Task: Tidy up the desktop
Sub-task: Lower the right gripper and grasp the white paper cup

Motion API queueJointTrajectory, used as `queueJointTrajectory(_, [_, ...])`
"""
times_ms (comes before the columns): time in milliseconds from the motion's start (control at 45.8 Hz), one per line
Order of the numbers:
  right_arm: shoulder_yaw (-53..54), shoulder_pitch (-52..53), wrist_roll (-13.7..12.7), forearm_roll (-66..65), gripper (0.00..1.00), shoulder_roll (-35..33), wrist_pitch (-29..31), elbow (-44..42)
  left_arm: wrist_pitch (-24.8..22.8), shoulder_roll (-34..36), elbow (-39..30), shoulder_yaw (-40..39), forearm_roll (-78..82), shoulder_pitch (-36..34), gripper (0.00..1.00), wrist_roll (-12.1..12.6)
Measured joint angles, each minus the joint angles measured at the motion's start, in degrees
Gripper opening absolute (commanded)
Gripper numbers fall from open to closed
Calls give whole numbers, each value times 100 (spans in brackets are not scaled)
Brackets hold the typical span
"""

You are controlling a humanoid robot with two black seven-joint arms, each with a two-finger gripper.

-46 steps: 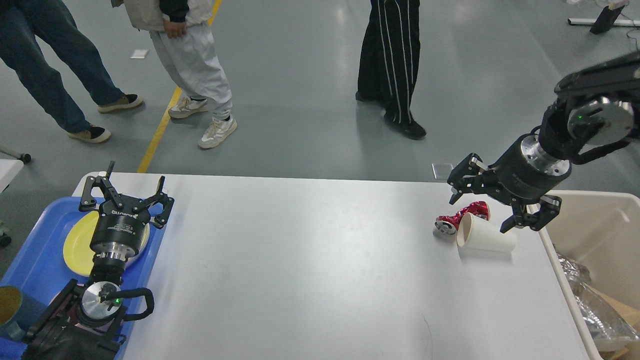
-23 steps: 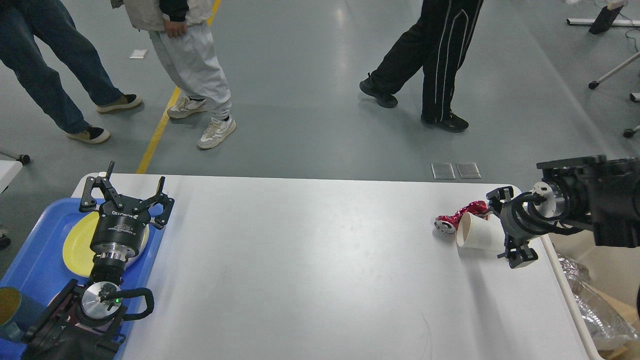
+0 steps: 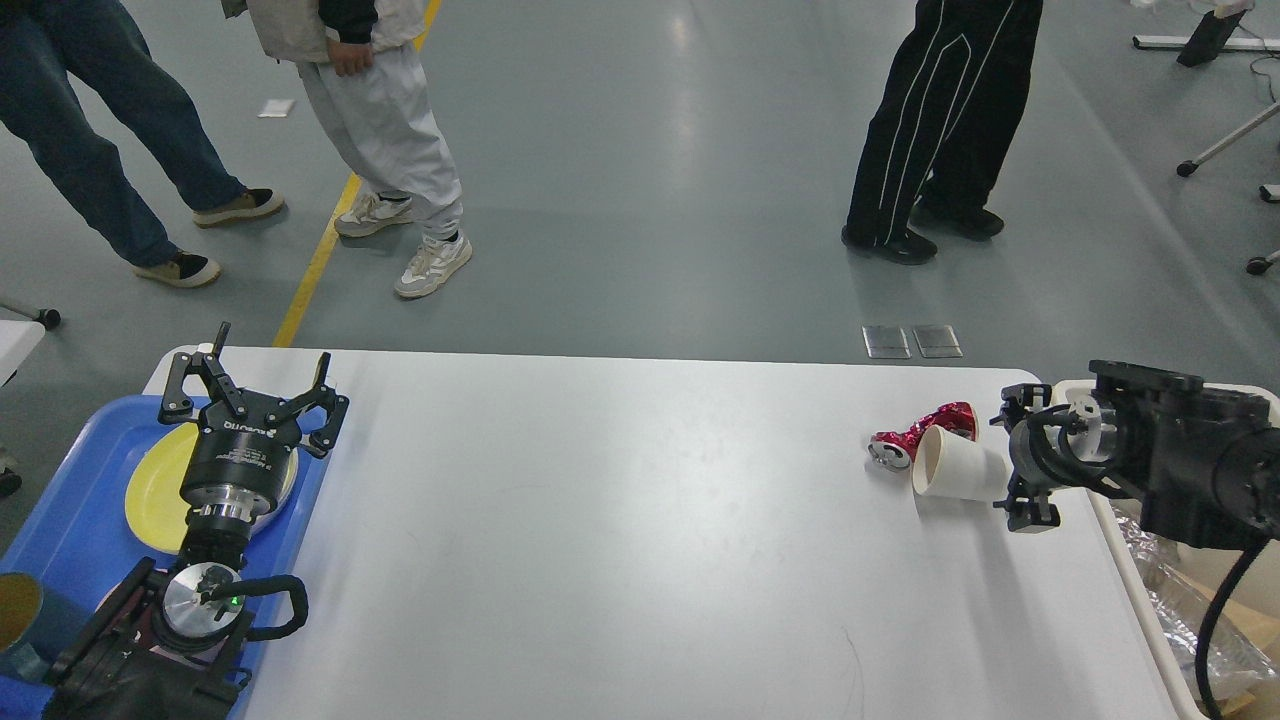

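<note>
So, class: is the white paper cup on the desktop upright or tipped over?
Tipped over. The white paper cup lies on its side on the desktop, open mouth facing left.

2 black arms, silver joints

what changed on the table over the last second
The right gripper dropped from above the paper cup and crushed red can to desktop level, its open fingers now at the cup's base end; nothing is grasped. Cup, can, left gripper, yellow plate and blue tray stayed put.
</note>
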Motion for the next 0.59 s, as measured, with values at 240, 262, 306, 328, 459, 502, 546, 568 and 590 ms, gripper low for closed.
queueJointTrajectory(240, [146, -372, 13, -26, 100, 300, -10, -401, -4, 0, 0, 0, 1, 0, 97, 0])
queueJointTrajectory(262, [188, -402, 16, -28, 100, 304, -12, -430, -4, 0, 0, 0, 1, 0, 97, 0])
queueJointTrajectory(306, [268, -447, 24, -47, 100, 305, -14, -465, -4, 0, 0, 0, 0, 0, 97, 0])
queueJointTrajectory(328, [315, -467, 30, -68, 100, 304, -15, -476, -4, 0, 0, 0, 0, 0, 97, 0])
queueJointTrajectory(459, [674, -544, 60, -342, 99, 273, -17, -511, -4, 0, 0, 0, 1, 0, 97, 0])
queueJointTrajectory(502, [809, -567, 63, -461, 98, 267, -17, -516, -5, 0, 0, 0, 1, 0, 97, 0])
queueJointTrajectory(546, [931, -595, 64, -575, 98, 264, -17, -532, -6, 0, 0, 0, 0, 0, 97, 0])
queueJointTrajectory(568, [980, -605, 65, -624, 98, 264, -17, -545, -6, 0, 0, 0, 0, 0, 97, 0])
queueJointTrajectory(590, [1025, -613, 65, -670, 97, 264, -16, -560, -6, 0, 0, 0, 1, 0, 97, 0])
